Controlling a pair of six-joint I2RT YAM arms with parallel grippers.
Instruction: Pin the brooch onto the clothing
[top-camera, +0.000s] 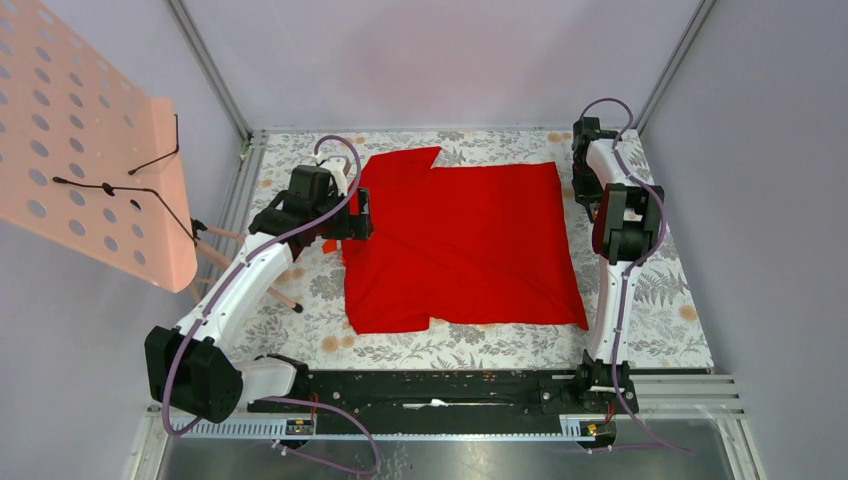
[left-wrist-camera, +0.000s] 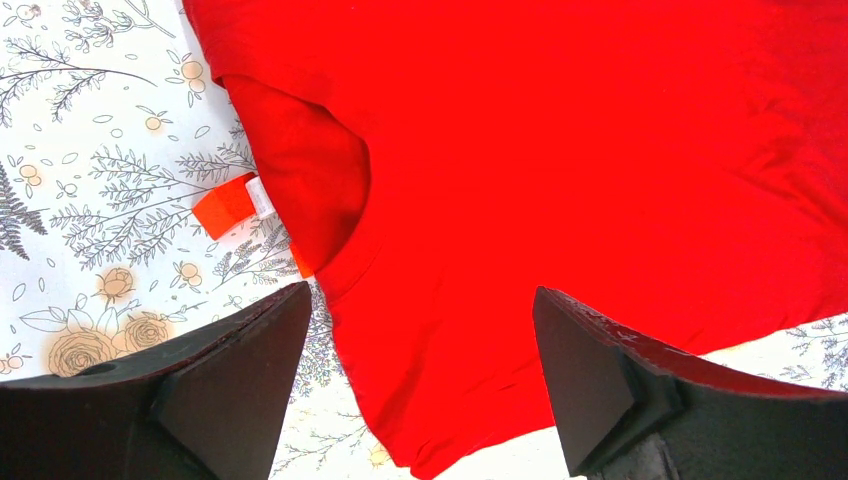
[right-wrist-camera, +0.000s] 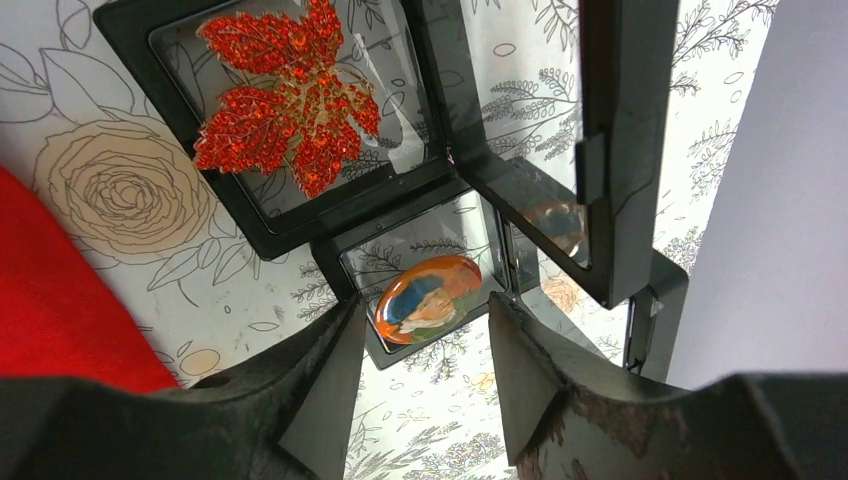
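Clothing (top-camera: 460, 245) lies spread on the worktop (top-camera: 480, 345); we see left gripper (left-wrist-camera: 420, 295) wide open, right gripper (right-wrist-camera: 422, 305) half open, both empty.

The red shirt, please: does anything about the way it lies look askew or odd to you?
Slightly. The shirt lies flat, but a diagonal fold crosses its near half, and at the neck opening an orange label sticks out onto the flowered tablecloth. Nothing looks torn or spilled.

One red shirt (top-camera: 470, 245) — two brooches: leaf brooch (right-wrist-camera: 290, 100), oval brooch (right-wrist-camera: 428, 298).
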